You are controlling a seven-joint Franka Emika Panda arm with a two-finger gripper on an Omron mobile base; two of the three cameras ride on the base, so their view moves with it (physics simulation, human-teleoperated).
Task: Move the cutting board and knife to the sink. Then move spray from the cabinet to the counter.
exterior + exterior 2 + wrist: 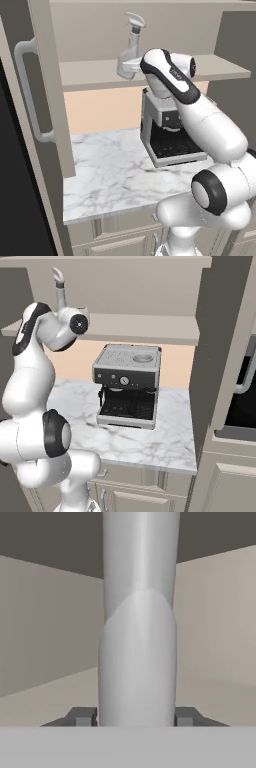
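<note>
No text, label, brand, number or sign can be read in any of the three views. A small pale mark is seen on the dark band of the arm's upper link [176, 73], upper middle of the left base view, but it is too small and blurred to be made out. On the front panel of the coffee machine [126, 378], centre of the right base view, a round dial and small buttons are shown, with no lettering that can be deciphered. The spray [139, 637], in the middle of the hand view, is plain and unmarked.
</note>
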